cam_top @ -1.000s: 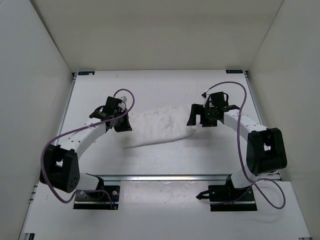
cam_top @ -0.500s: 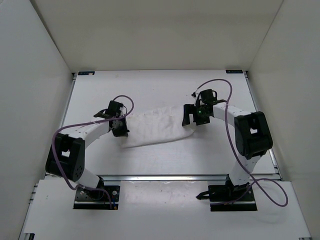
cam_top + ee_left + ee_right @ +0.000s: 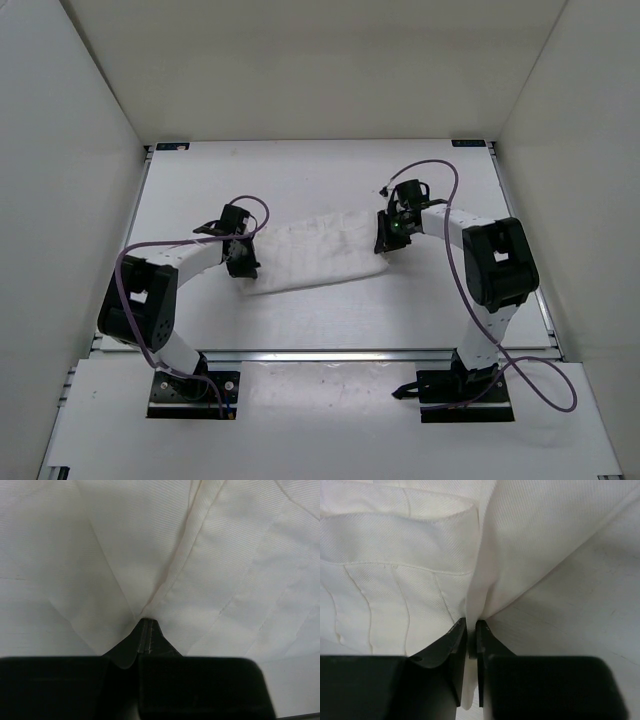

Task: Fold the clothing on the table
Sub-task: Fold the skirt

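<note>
in the middle of the white counter [image 3: 300, 180] lay a thin white garment [image 3: 315, 255]. it was stretched out long from left to right, a bit lower on the left side, with small wrinkles and faint seam lines.

the left fingers [image 3: 241, 265] were down at the left end of the garment. in the left wrist view they were clenched tight together, with a bit of the cloth edge pinched at their tips. the cloth made little folds that ran out from that spot.

the right fingers [image 3: 384, 243] were down at the right end of the garment. in the right wrist view they were squeezed onto a standing fold of the cloth, with just a thin strip of white between them. bare counter showed just to the right of that fold.

a purple cable [image 3: 445, 180] looped over each arm. a metal rail [image 3: 330, 354] ran along the near side of the counter, by the arm bases.
</note>
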